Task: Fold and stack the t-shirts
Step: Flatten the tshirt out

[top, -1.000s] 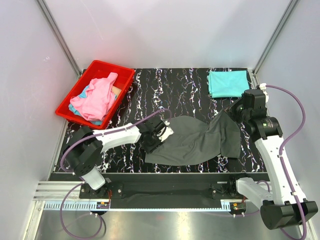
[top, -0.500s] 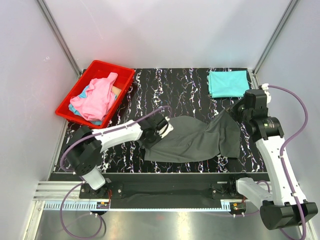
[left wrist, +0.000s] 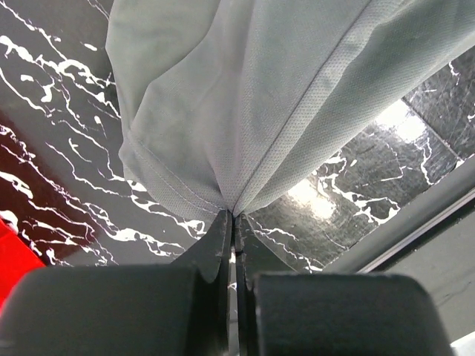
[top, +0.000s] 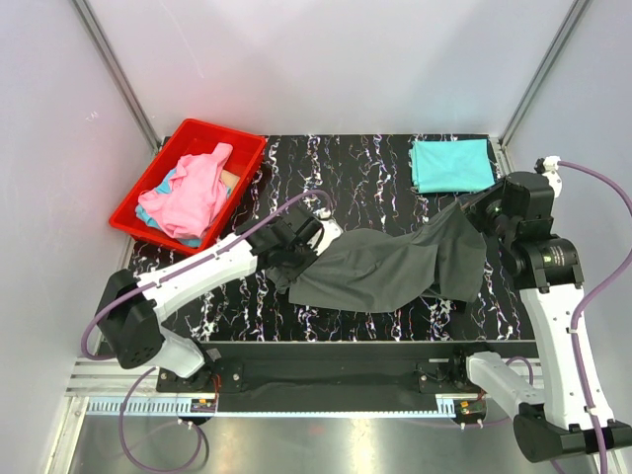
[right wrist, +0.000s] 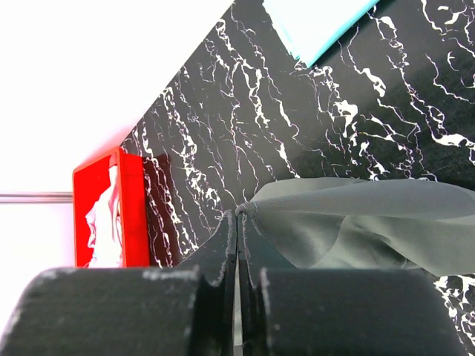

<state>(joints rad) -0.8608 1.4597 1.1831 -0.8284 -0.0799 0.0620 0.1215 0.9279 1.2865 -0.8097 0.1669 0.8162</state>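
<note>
The dark charcoal grey t-shirt (top: 395, 267) hangs stretched between both arms over the middle of the black marbled table. My left gripper (top: 296, 252) is shut on its left edge; in the left wrist view the cloth (left wrist: 245, 96) bunches into the closed tips of that gripper (left wrist: 234, 216). My right gripper (top: 486, 209) is shut on the shirt's right end, and the right wrist view shows a fold of grey cloth (right wrist: 356, 215) pinched at the tips of the gripper (right wrist: 239, 213). A folded teal t-shirt (top: 450, 165) lies flat at the back right corner.
A red plastic bin (top: 126, 212) stands at the back left, holding a pink t-shirt (top: 197, 193) over light blue cloth. It shows as a red wall (right wrist: 119, 208) in the right wrist view. Metal frame posts rise at both back corners.
My left gripper closed on the grey shirt's left edge and lifted it toward the back. The right arm swung rightward and up with its end, pulling the shirt more taut.
</note>
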